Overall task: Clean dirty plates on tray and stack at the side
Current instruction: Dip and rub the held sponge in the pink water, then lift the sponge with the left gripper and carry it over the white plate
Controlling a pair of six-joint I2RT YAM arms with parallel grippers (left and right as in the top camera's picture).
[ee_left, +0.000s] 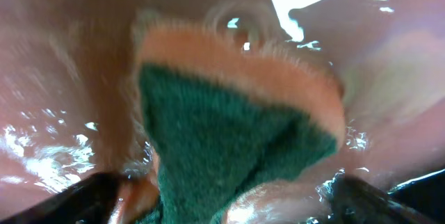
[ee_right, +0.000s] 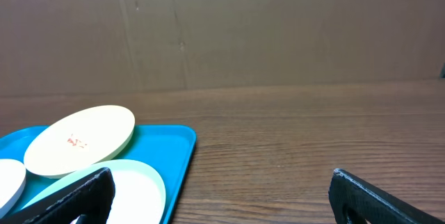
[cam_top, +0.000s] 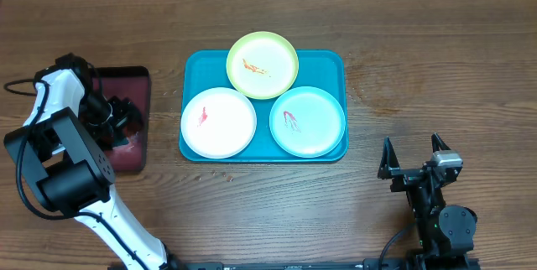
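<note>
Left gripper [cam_top: 124,122] hangs over the small dark-red tray [cam_top: 126,77], jaws spread either side of a green-and-orange sponge [ee_left: 236,133]: picking it up looks the step in hand, calling for a firm close before the carry across. Three red-smeared plates, yellow-green [cam_top: 262,64], white [cam_top: 218,122] and mint [cam_top: 307,121], lie on the teal tray [cam_top: 331,62], the yellow-green overlapping its far rim. Right gripper [cam_top: 414,163] sits wide open near the front edge, bare wood [cam_top: 436,69] right of the tray free for stacking

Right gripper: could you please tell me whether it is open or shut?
Open: the right gripper's fingers stand wide apart, with only table showing between them.
</note>
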